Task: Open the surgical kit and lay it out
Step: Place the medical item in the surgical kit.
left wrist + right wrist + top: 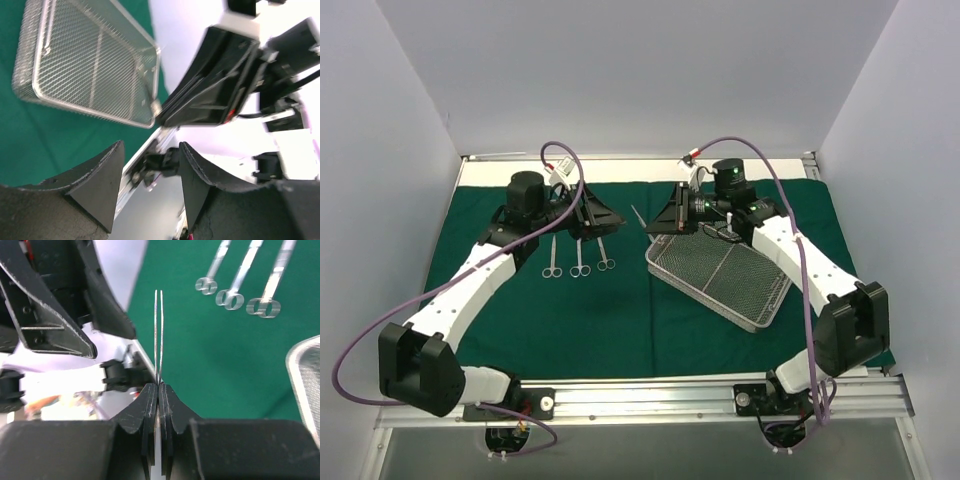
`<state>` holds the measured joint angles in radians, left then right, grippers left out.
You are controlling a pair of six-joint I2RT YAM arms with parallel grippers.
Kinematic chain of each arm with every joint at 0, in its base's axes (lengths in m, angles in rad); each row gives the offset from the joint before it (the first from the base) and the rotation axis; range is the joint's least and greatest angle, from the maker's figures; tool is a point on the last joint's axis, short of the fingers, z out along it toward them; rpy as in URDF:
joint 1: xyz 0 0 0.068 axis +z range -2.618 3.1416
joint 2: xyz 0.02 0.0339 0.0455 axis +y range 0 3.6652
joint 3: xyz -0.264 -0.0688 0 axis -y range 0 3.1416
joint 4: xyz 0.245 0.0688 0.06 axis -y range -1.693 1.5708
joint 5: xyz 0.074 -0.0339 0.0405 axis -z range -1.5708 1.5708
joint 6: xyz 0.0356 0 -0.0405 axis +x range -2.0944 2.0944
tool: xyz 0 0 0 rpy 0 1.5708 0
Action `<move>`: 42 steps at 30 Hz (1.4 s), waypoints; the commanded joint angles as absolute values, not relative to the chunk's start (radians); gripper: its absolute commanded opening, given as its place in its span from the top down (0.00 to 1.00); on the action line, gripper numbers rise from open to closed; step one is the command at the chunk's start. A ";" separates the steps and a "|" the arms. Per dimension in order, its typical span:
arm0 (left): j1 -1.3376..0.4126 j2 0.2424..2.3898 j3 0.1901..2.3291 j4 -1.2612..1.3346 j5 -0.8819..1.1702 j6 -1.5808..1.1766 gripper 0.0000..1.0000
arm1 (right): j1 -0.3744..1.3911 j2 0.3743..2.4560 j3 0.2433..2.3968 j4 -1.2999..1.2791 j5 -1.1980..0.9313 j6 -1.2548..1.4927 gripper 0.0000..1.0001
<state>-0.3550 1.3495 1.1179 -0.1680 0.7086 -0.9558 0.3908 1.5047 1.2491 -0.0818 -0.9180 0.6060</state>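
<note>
Right gripper [159, 387]: jaws closed flat together on the butt end of the tweezers [159, 335]; nothing else held.
Tweezers: two thin smooth steel blades, narrowly parted; long axis straight out from the fingertips, clear of the cloth.
Left gripper [151, 150]: jaws well apart, nothing between them; poised above the far tips of the laid row [580, 258].
Laid row: three slim ring-handled steel instruments, side by side on the drape [620, 320]; long axes parallel, running near to far, rings toward the arm bases.
Key relation: free slot judged to lie between the rightmost laid instrument and the tray [720, 282], leftward of the right gripper and nearer the bases. Tweezers axis angled off the row's axis; likely to need turning parallel before set-down. Carried by the right arm; left gripper nearer the row and just beside the approach path.
Tray: rectangular silver wire mesh with a heavier wire rim, skewed on the drape under the right arm; no instrument seen inside.
Drape: dark green matte cloth, opened flat across the table.
</note>
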 commanded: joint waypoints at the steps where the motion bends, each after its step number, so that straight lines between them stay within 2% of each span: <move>1: -0.362 1.287 1.092 0.037 0.681 -1.055 0.43 | 0.408 1.463 1.232 0.093 -1.009 0.729 1.00; 9: -0.390 1.235 1.002 0.129 0.635 -1.147 0.43 | 0.422 1.420 1.187 0.245 -1.022 0.838 1.00; 23: -0.416 1.287 0.997 0.265 0.629 -1.207 0.44 | 0.436 1.404 1.121 0.406 -1.063 0.979 1.00; 33: -0.417 1.335 1.002 0.327 0.647 -1.236 0.53 | 0.446 1.430 1.129 0.445 -1.075 1.008 1.00; 37: -0.413 1.354 0.994 0.394 0.658 -1.261 0.67 | 0.448 1.450 1.131 0.453 -1.075 1.011 1.00; 40: -0.408 1.374 0.997 0.435 0.683 -1.279 0.93 | 0.448 1.469 1.135 0.446 -1.069 1.009 1.00; 41: -0.403 1.379 0.997 0.439 0.689 -1.284 0.98 | 0.448 1.479 1.146 0.427 -1.068 0.996 0.93; 42: -0.397 1.381 0.999 0.433 0.693 -1.278 0.98 | 0.446 1.486 1.157 0.393 -1.062 0.973 0.71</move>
<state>-0.4088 1.3647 0.9989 0.3492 0.6662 -1.2724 0.4400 1.4708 1.1244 0.3820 -1.0363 0.9989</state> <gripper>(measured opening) 0.045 0.210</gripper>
